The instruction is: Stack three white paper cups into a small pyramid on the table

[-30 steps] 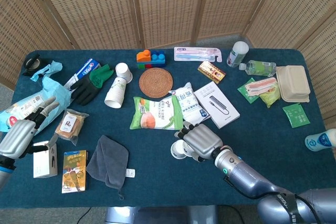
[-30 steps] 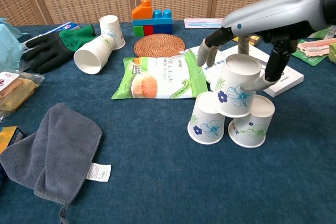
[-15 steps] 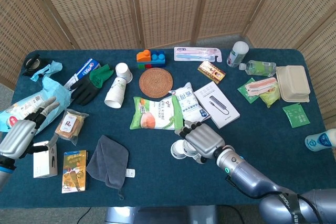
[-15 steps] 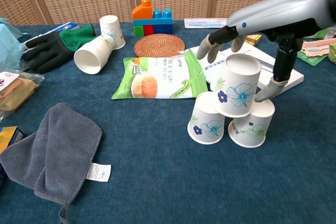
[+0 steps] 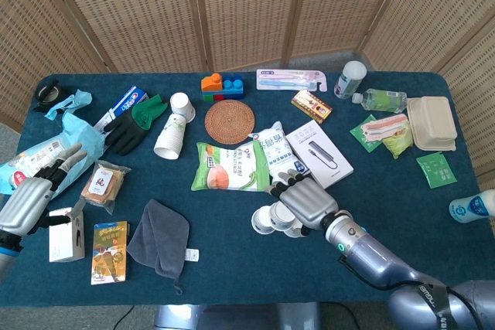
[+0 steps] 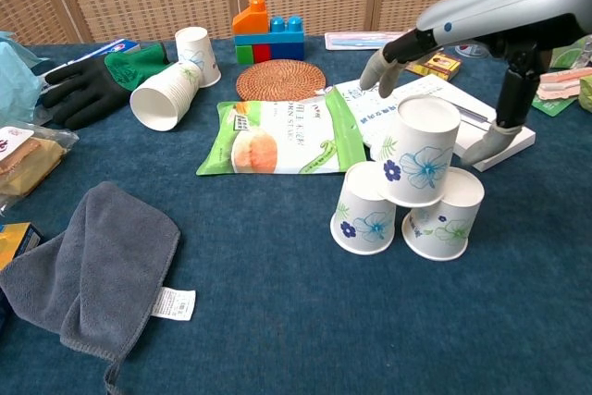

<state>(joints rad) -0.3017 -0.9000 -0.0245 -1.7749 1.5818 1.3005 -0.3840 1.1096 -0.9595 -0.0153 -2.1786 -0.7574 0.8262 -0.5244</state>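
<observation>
Tabletop cup pyramid point(image 6: 409, 189) stands free below spread right hand point(image 6: 444, 62).

Both arms wear glossy blue-grey metallic shells. The right hand point(image 5: 309, 203) has a ribbed silver back, dark finger segments, pale grey fingertips point(image 6: 373, 71) and a green wrist light; the left hand point(image 5: 27, 199) matches.

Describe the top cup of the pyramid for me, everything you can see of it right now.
The top cup is white paper printed with blue flowers and green leaves. It stands upside down, leaning slightly, bridging the two base cups and touching both. It looks undented. The right hand is spread above and around it without touching: one fingertip hangs off its right side, others behind its upper left. In the head view it shows beside that hand.
</observation>
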